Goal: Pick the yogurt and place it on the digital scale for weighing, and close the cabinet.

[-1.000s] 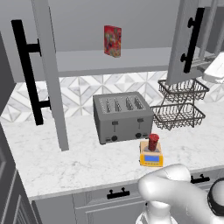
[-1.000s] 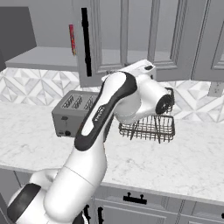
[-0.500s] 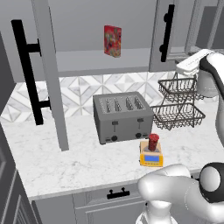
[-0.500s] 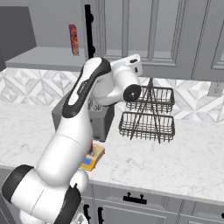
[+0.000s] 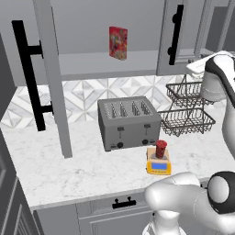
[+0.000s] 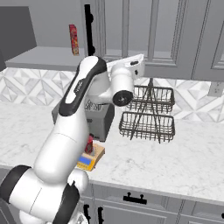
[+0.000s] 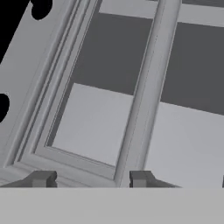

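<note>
The yogurt (image 5: 161, 148), a small red cup, stands on the yellow digital scale (image 5: 158, 165) in front of the toaster. In the right base view my arm partly covers the yogurt (image 6: 90, 144) and the scale (image 6: 91, 160). The cabinet's left door (image 5: 51, 78) stands wide open, while its right door (image 5: 180, 36) with the black bar handle (image 5: 174, 34) is swung shut. My gripper (image 7: 91, 179) is raised at that right door. It points at the door's framed panes (image 7: 144, 96), fingers apart with nothing between them.
A silver toaster (image 5: 128, 121) sits behind the scale. A two-tier wire basket (image 5: 186, 110) stands to its right, under my hand. A red patterned box (image 5: 118, 42) is on the cabinet shelf. Grey drawers (image 5: 120, 202) run below the marble counter's edge.
The right cabinet door has swung inward, its handle shifting left in the left base view. My hand moved in with the door, and its fingers narrowed.
</note>
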